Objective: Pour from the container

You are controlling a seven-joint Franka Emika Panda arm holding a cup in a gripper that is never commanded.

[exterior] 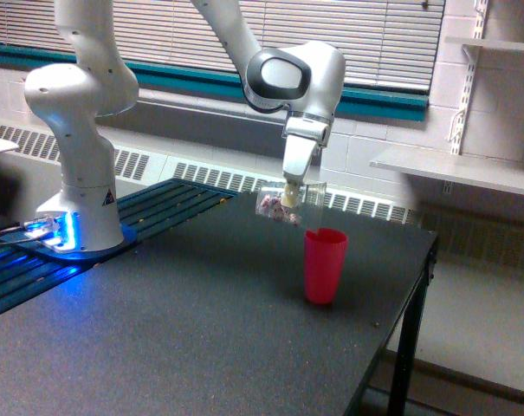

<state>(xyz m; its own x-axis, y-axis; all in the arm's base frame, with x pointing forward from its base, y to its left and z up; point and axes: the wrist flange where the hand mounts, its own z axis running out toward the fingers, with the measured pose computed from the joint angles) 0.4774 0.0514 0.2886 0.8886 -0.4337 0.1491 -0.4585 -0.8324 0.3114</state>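
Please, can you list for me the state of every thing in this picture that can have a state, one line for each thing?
clear container: held above the table, tipped onto its side, small pieces inside
gripper: shut on the clear container
red cup: upright on the table, open top, contents not visible
window blinds: lowered
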